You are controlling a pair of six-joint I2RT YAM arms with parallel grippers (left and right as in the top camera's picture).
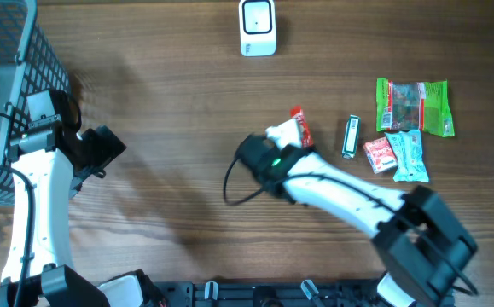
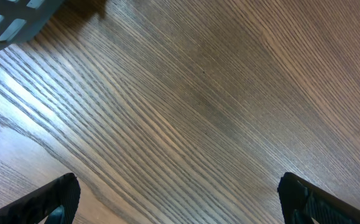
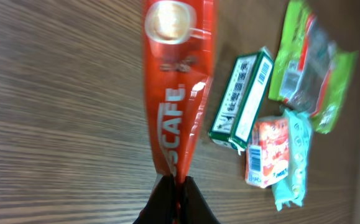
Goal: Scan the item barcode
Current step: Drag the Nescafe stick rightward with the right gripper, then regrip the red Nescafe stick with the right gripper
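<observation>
We start with the wooden table [image 1: 170,102], which fills the overhead view, and the grey mesh basket [image 1: 8,51] at its left edge. Next to the basket the left gripper [image 1: 103,147] hangs over bare wood with its jaws spread wide and nothing between them. The white scanner [image 1: 257,27] stands alone at the far edge, well apart from everything else.

On the right is a loose group of goods: a green snack bag [image 1: 410,107], a teal packet [image 1: 409,158], a red-and-white packet [image 1: 380,155] and a slim green-and-white box [image 1: 351,136].

The thing we care about is the red coffee sachet [image 3: 176,81], which is just left of that group and between it and the scanner. The right gripper [image 3: 176,196] has its jaws closed on the sachet's narrow end seam, and the rest of the sachet runs straight out from the tips. We cannot tell whether it is clear of the wood.

We judge the sachet light, thin and glossy, so it is likely to droop or twist and to slip if pinched too lightly. The flat seam is the sensible place to hold it, since it leaves both faces free. No barcode shows on the face we see, so a turn towards the scanner may be needed.
</observation>
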